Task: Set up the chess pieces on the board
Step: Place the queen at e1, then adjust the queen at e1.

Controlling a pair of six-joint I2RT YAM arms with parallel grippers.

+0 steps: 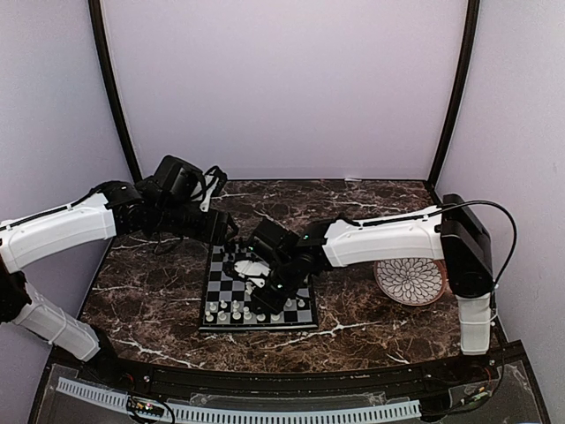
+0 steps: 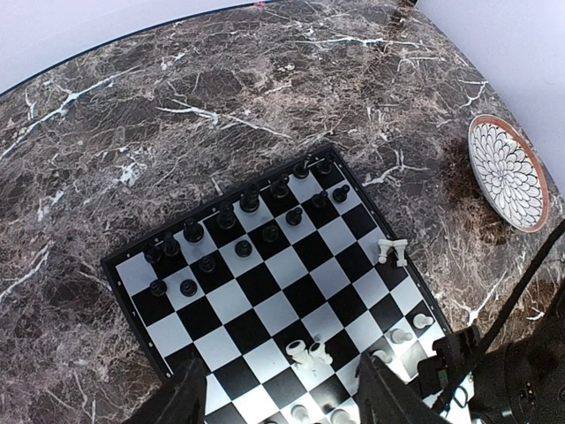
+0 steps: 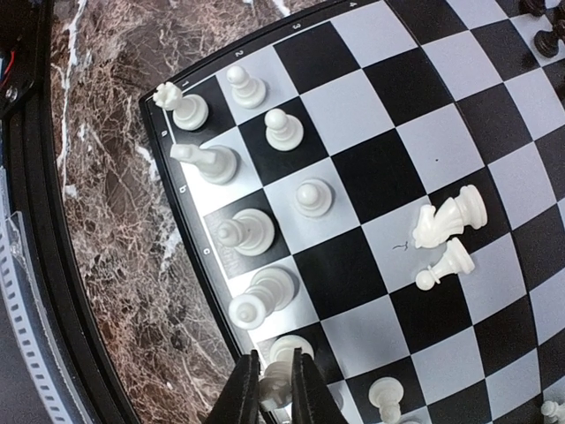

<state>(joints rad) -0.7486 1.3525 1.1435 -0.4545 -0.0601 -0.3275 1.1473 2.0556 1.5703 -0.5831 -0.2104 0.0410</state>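
Note:
The board [image 1: 225, 287] lies mid-table, also seen in the left wrist view [image 2: 265, 283] and the right wrist view [image 3: 380, 110]. Black chess pieces [image 2: 250, 201] fill its far rows. White ones [image 3: 247, 231] stand along the near edge, and two white pieces [image 3: 448, 216] lie toppled mid-board. Another white pair [image 2: 393, 252] lies at the board's right rim. My right gripper [image 3: 274, 389] is low over the near edge, its fingers closed round the top of a white piece [image 3: 287, 353] standing on a black edge square. My left gripper [image 2: 287, 402] hovers open above the board, holding nothing.
A round white petal-patterned plate [image 1: 409, 281] with a brown rim sits right of the board on the dark marble table [image 1: 353, 212]. Both arms reach in above the board from opposite sides. Walls close the back and sides.

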